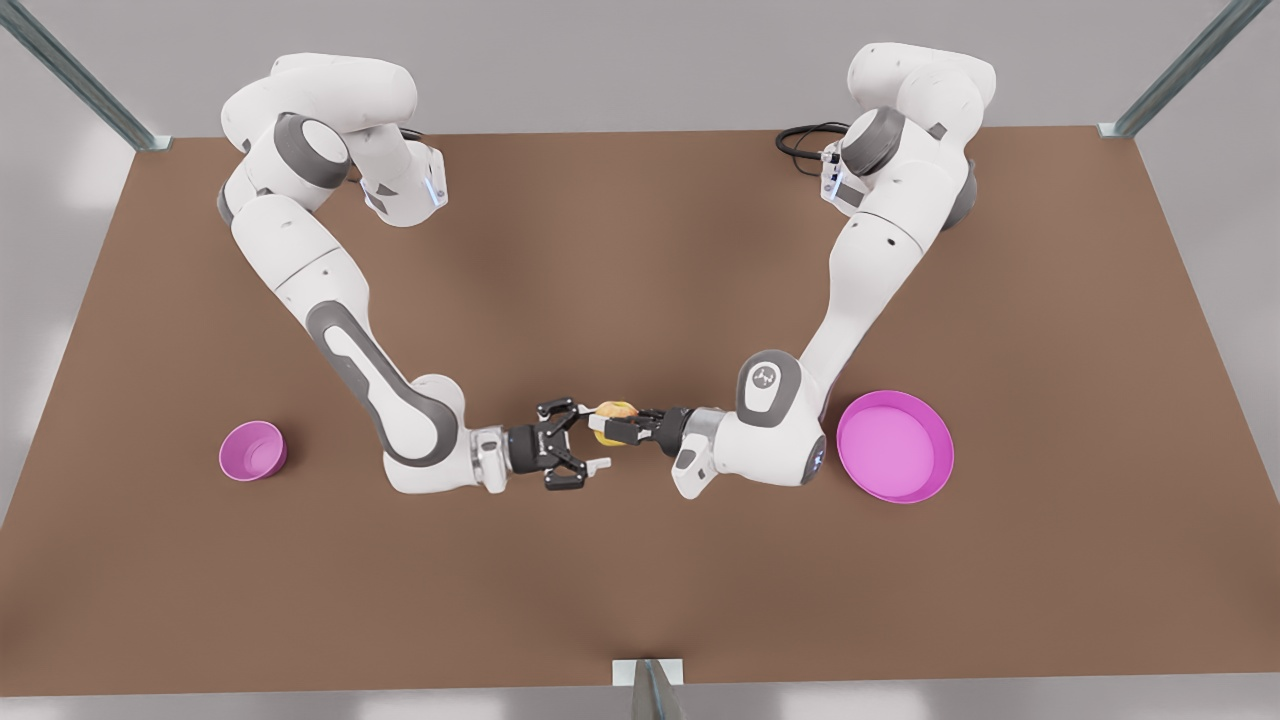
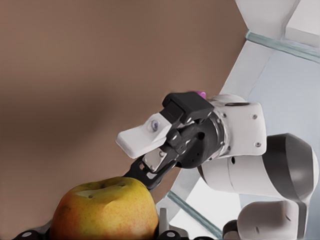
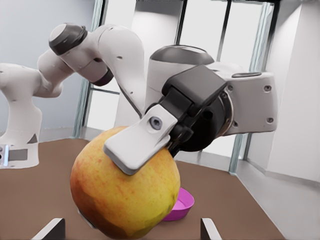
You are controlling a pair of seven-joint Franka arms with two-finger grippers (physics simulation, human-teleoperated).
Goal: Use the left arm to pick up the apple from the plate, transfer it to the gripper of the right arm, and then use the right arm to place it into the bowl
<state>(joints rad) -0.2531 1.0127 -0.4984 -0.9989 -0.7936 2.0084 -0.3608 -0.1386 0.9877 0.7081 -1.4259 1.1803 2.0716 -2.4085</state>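
The yellow, red-blushed apple (image 1: 615,409) hangs above the table's middle. My left gripper (image 1: 611,423), on the arm at the front view's right, is shut on it. Its white finger pad (image 3: 137,142) presses on the apple (image 3: 125,192). My right gripper (image 1: 590,437) faces it from the front view's left, open, with splayed fingers just short of the apple. In the left wrist view the apple (image 2: 105,210) sits close, with the open right gripper (image 2: 141,157) behind it. The plate (image 1: 893,445) lies at the front view's right, the bowl (image 1: 252,451) at its left.
The brown table (image 1: 640,580) carries both arm bases at its far edge. A metal post (image 1: 648,685) stands at the near edge's middle. The plate's rim (image 3: 182,202) peeks out behind the apple in the right wrist view.
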